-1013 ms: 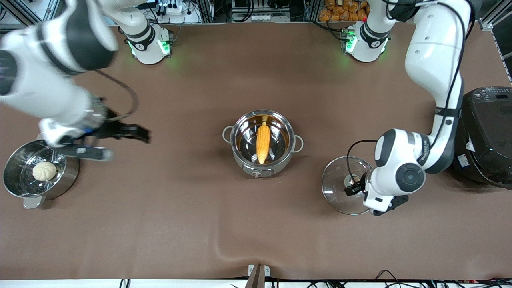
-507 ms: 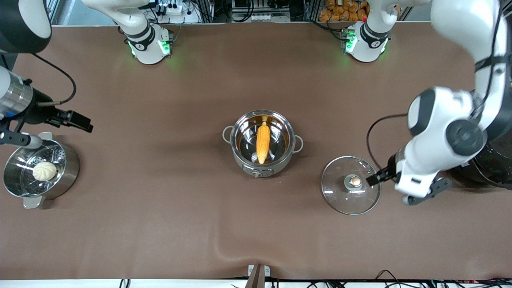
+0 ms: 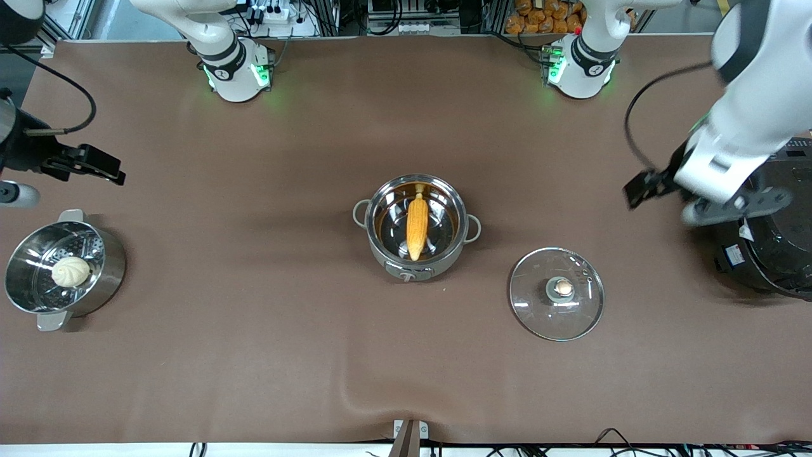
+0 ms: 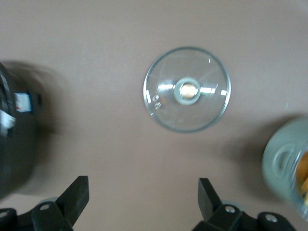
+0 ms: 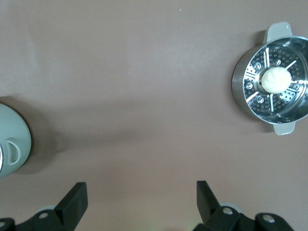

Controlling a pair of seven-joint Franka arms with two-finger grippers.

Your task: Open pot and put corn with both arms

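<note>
The steel pot (image 3: 387, 249) stands open at the table's middle with the yellow-orange corn (image 3: 417, 226) lying in it. Its glass lid (image 3: 557, 294) with the tan knob lies flat on the table beside it, toward the left arm's end; the lid also shows in the left wrist view (image 4: 187, 89). My left gripper (image 3: 641, 189) is open and empty, raised over bare table next to the black rice cooker. My right gripper (image 3: 98, 165) is open and empty, raised over the table near the steamer pot. Both wrist views show a sliver of the pot (image 4: 288, 169) (image 5: 13, 142).
A steel steamer pot (image 3: 108, 277) holding a white bun (image 3: 70, 271) stands at the right arm's end, also in the right wrist view (image 5: 240, 91). A big black rice cooker (image 3: 771, 244) stands at the left arm's end.
My left gripper has let go of the lid, risen and drawn back toward the rice cooker. My right gripper has pulled away from the pot toward the right arm's end of the table.
</note>
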